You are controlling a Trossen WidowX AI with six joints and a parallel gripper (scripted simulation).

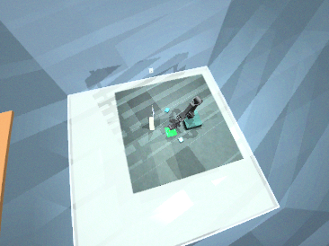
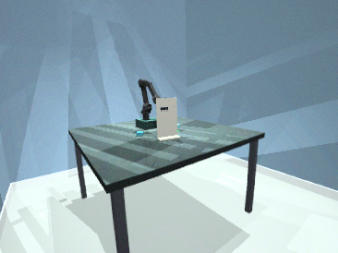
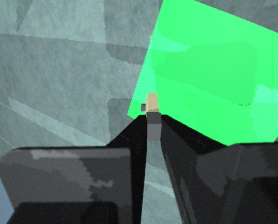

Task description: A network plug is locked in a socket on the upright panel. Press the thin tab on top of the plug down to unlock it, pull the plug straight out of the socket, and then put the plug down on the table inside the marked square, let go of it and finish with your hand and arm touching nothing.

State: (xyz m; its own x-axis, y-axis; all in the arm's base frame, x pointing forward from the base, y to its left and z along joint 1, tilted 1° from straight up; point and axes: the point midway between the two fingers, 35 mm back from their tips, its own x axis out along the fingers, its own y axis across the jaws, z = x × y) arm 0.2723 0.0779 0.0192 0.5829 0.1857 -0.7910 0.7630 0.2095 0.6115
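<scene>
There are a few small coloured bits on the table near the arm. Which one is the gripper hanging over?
The bright green square. The gripper, clamped on the tan plug, hangs at its edge; the cyan block and the pale block lie apart.

The room is closed in by blue-grey walls (image 2: 259, 37), streaked with broad pale bands of light that fan out at angles; a vertical corner seam shows at about 12 o'clock in the exterior view. The floor (image 2: 194, 222) is a pale, almost white slab with glossy bright patches, and it carries the dark shadow of the bench toward 6 o'clock. The bench (image 2: 138, 154) has a dark grey-green top crossed by lighter and darker stripes, a thin dark edge, and slim dark legs (image 2: 119, 219). From above, an orange board (image 1: 4, 162) stands at the 9 o'clock edge, beyond the pale floor slab.
</scene>
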